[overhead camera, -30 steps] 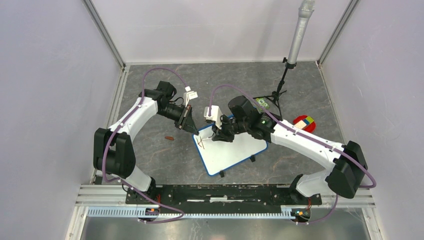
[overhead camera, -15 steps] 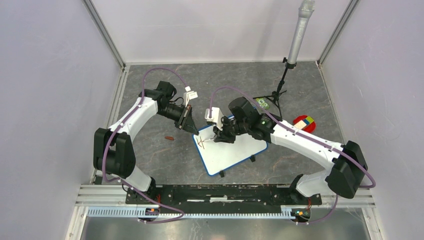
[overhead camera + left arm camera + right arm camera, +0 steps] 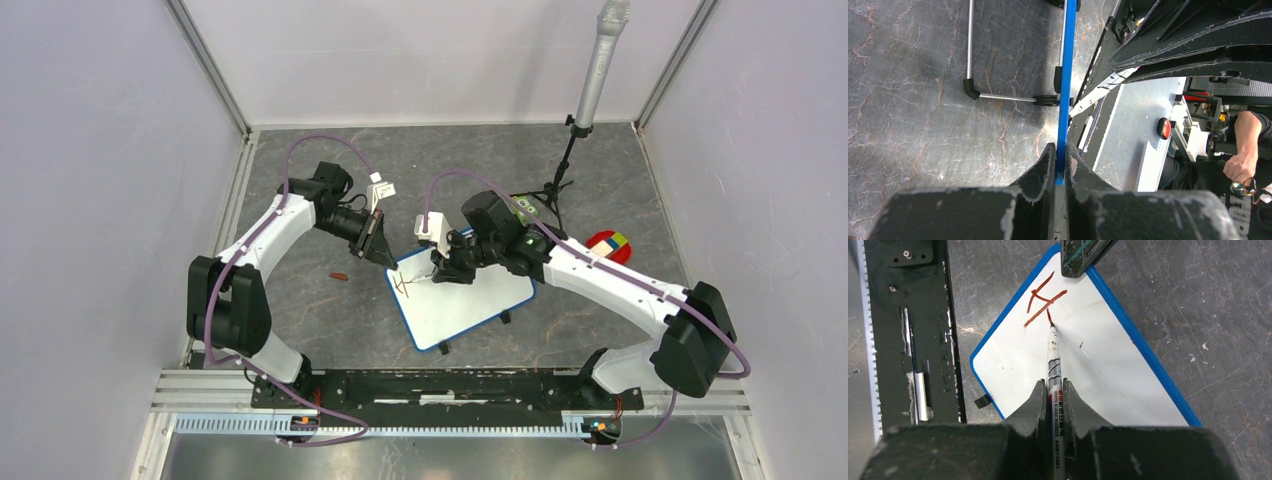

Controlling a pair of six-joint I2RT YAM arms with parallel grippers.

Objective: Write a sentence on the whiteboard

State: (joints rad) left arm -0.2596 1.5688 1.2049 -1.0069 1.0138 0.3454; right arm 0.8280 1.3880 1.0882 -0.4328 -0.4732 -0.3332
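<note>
The whiteboard (image 3: pixel 460 305) lies tilted on the grey table, white with a blue frame. My left gripper (image 3: pixel 385 258) is shut on its far-left corner; in the left wrist view the blue frame edge (image 3: pixel 1064 100) runs edge-on between the closed jaws of that gripper (image 3: pixel 1061 150). My right gripper (image 3: pixel 1053 385) is shut on a whiteboard marker (image 3: pixel 1053 355), whose tip touches the board. Of the sentence, only a reddish-brown "H" (image 3: pixel 1044 302) and the start of another stroke show, near the held corner. From above, the right gripper (image 3: pixel 440 275) hovers over the board, right of that corner.
A microphone stand (image 3: pixel 590 90) rises at the back right, with a green item (image 3: pixel 523 207) at its foot. A red, multicoloured object (image 3: pixel 610 245) lies right of the board. A small brown cap (image 3: pixel 339 276) sits left of it. The black base rail (image 3: pixel 450 385) runs along the near edge.
The right gripper has shifted slightly right with the marker, and the reddish marks at the board's corner have grown into an "H". The left arm has not moved.
</note>
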